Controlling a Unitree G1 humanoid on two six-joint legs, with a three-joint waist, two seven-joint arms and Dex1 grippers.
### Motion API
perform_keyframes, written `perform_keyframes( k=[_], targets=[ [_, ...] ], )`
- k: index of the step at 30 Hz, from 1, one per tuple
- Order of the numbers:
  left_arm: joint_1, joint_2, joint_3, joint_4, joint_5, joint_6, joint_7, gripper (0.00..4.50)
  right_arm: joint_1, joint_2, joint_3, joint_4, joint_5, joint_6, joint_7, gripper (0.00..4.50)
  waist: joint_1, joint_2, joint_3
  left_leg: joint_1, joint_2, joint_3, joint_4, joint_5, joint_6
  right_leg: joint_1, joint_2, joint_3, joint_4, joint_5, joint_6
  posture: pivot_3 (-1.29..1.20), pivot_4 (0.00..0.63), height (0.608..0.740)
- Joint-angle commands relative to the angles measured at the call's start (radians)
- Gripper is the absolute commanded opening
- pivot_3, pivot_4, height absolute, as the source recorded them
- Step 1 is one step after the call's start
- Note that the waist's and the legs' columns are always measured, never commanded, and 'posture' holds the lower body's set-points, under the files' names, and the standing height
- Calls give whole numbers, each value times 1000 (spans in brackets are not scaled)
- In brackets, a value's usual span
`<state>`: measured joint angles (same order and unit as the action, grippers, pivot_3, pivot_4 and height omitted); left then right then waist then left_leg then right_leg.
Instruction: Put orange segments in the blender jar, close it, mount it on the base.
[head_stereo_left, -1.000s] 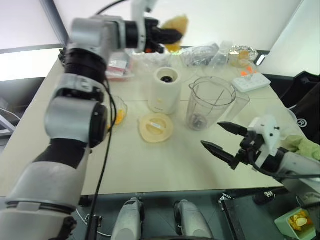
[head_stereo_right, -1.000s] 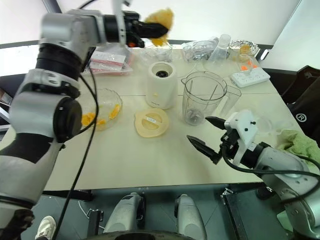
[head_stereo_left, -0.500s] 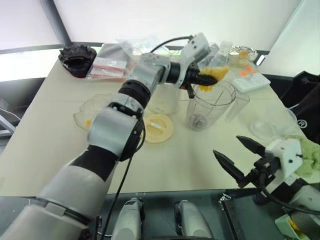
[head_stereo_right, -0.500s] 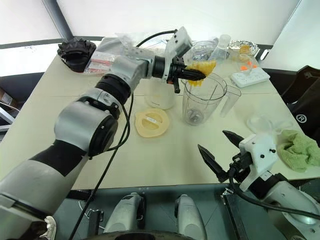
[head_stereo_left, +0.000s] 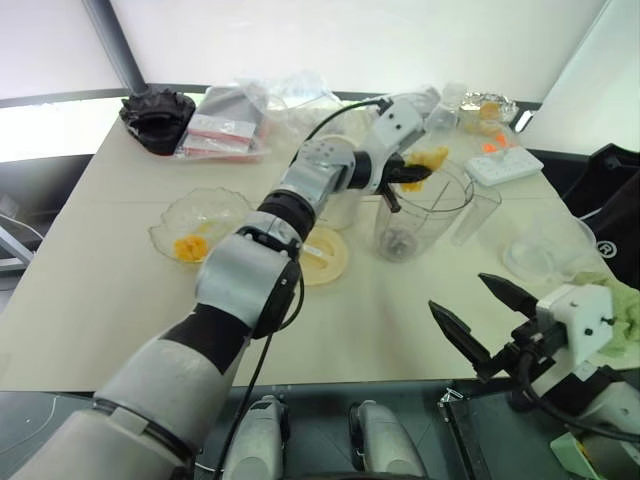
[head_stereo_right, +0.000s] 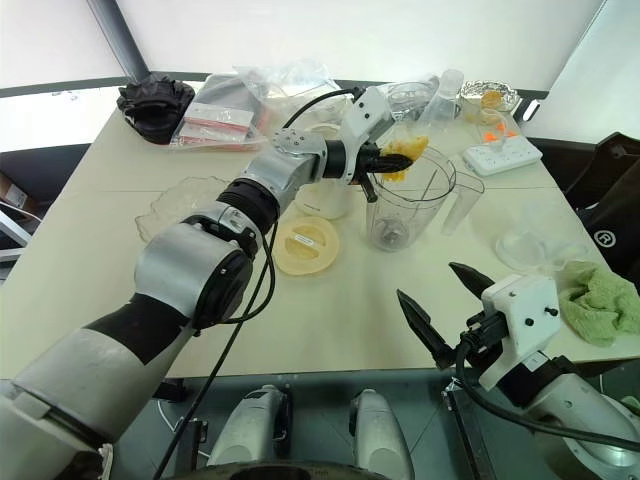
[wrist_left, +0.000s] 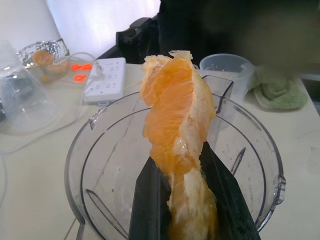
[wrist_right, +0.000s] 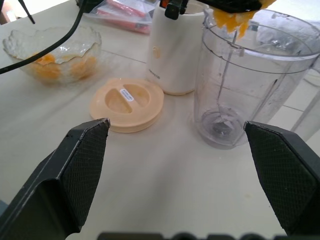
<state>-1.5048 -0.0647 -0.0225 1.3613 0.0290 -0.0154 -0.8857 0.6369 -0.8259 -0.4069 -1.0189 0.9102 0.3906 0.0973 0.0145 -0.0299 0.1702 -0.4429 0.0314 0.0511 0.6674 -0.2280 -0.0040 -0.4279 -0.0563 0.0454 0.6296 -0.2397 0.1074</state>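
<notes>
My left gripper (head_stereo_left: 408, 175) reaches across the table and is shut on one orange segment (wrist_left: 175, 115), which sticks out past its fingertips over the open rim of the blender jar (head_stereo_left: 420, 215). The jar stands upright and holds just its blade. Just left of the jar, the cream base (wrist_right: 172, 55) stands partly behind my left arm. More orange segments (wrist_right: 50, 65) lie in the scalloped clear bowl (head_stereo_left: 195, 225) at the left. My right gripper (head_stereo_left: 480, 315) hovers open and holding nothing over the table's front right edge, facing the jar.
A flat cream lid (head_stereo_left: 320, 255) lies in front of the base. The jar's slim clear handle points right, with a white power strip (head_stereo_left: 502, 163) behind it. A green cloth (head_stereo_right: 600, 300) lies at the right edge, and bags (head_stereo_left: 230, 130) sit at the back.
My left arm swung from the back left over to the jar and came down, carrying the orange segment to the rim. My right gripper drew back toward the front edge, still open.
</notes>
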Motion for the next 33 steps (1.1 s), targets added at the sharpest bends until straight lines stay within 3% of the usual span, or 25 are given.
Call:
perform_keyframes(
  k=[1,6,7,18,24,30,33],
  targets=[
    [-9,-11,10,-15,16,-28,1,1857,8,-21,4,-28,15,-40,-20,4500,0,0,0,0,0,0,0,0,0,0,0,0,0,0,0,0,150,740],
    [-9,-15,16,-15,28,-37,22,4196,11,-42,13,-28,24,-53,-39,4500,-1,0,0,0,0,0,0,0,0,0,0,0,0,0,0,0,150,740],
    [-11,-14,19,-15,28,-36,23,4448,10,-45,12,-28,26,-53,-41,4500,-1,0,0,0,0,0,0,0,0,0,0,0,0,0,0,0,150,740],
    [-72,38,125,-33,-35,-31,23,4448,-29,-36,-4,-28,35,-4,-44,4500,-1,0,0,0,0,0,0,0,0,0,0,0,0,0,0,0,150,740],
    [-94,159,187,-76,-106,0,-91,4448,-46,7,-58,-4,14,43,-24,4500,-3,0,0,0,0,0,0,0,0,0,0,0,0,0,0,0,150,740],
    [34,289,153,-158,-96,50,-220,4448,-54,69,-149,77,-58,64,7,4500,-3,1,-1,2,0,0,0,0,0,1,1,0,1,0,0,0,150,740],
    [167,365,128,-288,-106,100,-306,4448,-66,66,-204,140,-72,87,50,4500,-4,1,-1,2,1,0,0,0,0,1,1,0,1,0,0,0,150,740]
  ],
)
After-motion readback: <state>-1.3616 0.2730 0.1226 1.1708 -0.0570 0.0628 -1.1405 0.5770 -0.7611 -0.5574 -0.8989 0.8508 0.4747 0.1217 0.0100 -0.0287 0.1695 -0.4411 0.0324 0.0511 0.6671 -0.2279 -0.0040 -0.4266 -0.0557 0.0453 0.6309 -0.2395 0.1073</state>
